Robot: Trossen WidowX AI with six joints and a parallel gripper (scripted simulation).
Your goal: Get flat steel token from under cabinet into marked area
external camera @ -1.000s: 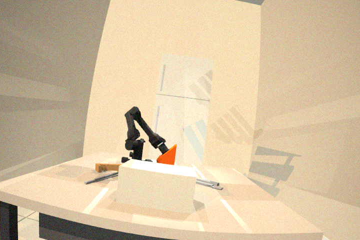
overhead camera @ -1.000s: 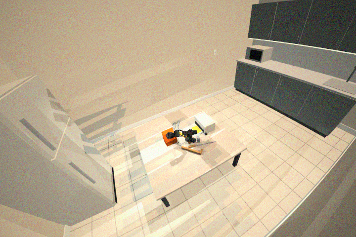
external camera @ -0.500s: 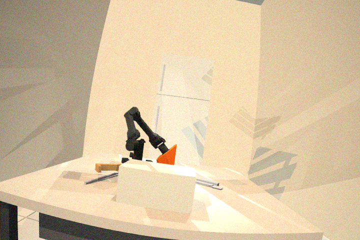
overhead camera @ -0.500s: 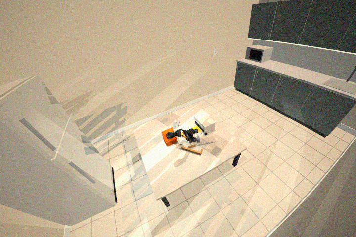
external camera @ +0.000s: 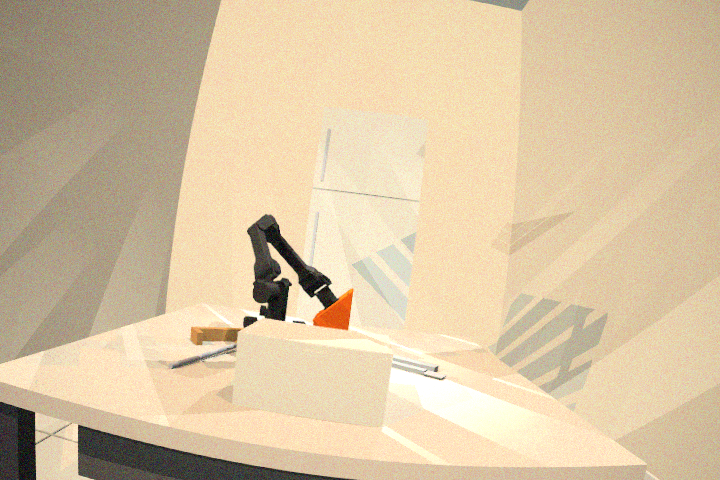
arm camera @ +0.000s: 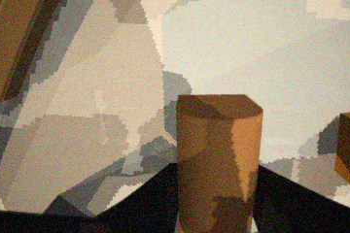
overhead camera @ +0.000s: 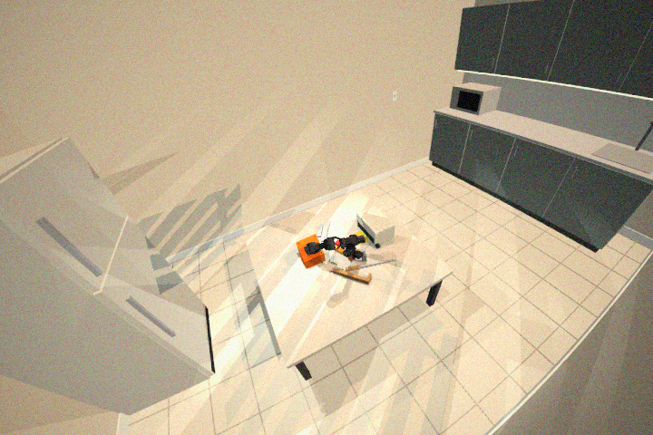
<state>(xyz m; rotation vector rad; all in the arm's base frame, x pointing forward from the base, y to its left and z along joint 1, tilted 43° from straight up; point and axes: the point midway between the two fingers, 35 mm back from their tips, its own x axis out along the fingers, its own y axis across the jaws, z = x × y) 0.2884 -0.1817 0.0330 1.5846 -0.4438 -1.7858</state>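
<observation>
My gripper (arm camera: 212, 172) (overhead camera: 356, 254) is shut on a wooden handle (arm camera: 214, 150), which stands up between the black fingers. The rest of the tool is hidden. In the exterior view the fingertips are hidden behind the cabinet. The white cabinet (overhead camera: 381, 229) (external camera: 312, 373) stands beyond the arm, its dark slotted front facing the arm. Part of the yellow marked area (overhead camera: 360, 234) shows in front of it. I cannot make out the steel token in any view.
A wooden hooked bar (overhead camera: 348, 275) (external camera: 216, 335) and a grey rod (overhead camera: 378, 263) (external camera: 202, 356) lie beside the gripper. Pale bars (external camera: 417, 365) lie on the cabinet's other side. The arm's base sits on an orange block (overhead camera: 309, 256) (external camera: 338, 316).
</observation>
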